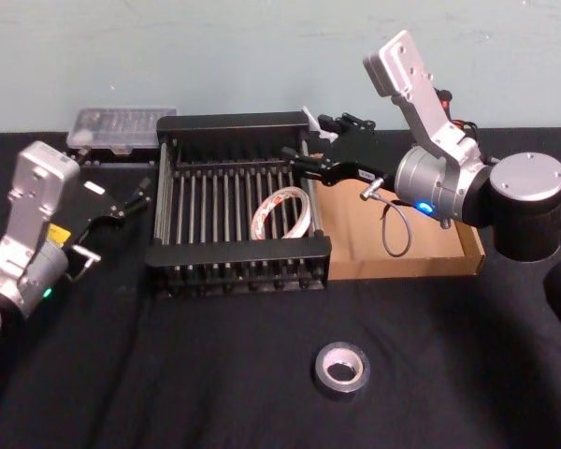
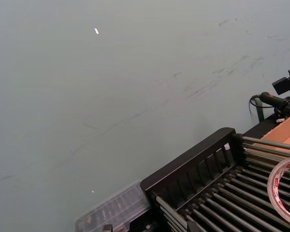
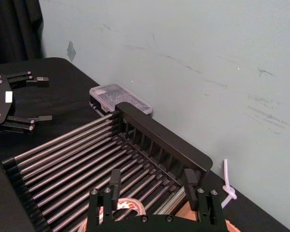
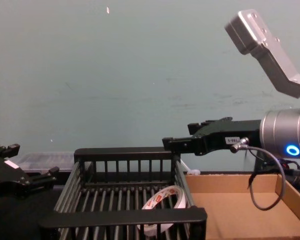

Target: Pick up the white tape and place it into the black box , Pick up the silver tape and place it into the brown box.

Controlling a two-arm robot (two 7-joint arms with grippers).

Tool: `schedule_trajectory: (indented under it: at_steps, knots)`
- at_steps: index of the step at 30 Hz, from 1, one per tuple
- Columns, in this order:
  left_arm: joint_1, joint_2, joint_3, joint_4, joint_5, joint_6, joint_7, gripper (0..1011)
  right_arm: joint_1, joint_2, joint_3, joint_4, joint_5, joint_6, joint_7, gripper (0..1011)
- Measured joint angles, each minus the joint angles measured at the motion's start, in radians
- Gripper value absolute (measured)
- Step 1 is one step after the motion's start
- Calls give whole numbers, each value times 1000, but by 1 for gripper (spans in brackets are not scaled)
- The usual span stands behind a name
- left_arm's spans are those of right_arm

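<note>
one white tape (image 1: pixel 281 212), one silver tape (image 1: pixel 342 369), one black box (image 1: pixel 236 250), one brown box (image 1: pixel 467 254)

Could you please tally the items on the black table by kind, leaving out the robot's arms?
Tape rolls: 2, the thin white red-printed tape ring lying in the black basket, and the thick dark grey tape roll on the tablecloth.
Open containers: 2, the black slatted basket and the shallow tan cardboard tray.
Lidded cases: 1, the clear plastic case at the back.
Other items: 2, the white twisted strip and the black corded tool at the back.
Total: 7

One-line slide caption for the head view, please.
White tape lies in the black box; open right gripper above its right rim; silver tape on the table.
</note>
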Motion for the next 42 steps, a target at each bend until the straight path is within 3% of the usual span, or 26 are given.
schedule_trajectory:
  at_steps: [8,19,26,33,42]
  knots:
    - [0,0,0,0,0,0,0,1001,0,2,-1,-2,0,0,1,1000]
    - [0,0,0,0,0,0,0,1001,-30,41,3,-74,12,8,7,1002]
    - [0,0,0,0,0,0,0,1001,-99,97,33,-180,37,36,-4,1003]
    - [0,0,0,0,0,0,0,1001,-209,180,76,-312,75,64,-13,1002]
    - [0,0,0,0,0,0,0,1001,-308,257,93,-411,107,108,-13,1002]
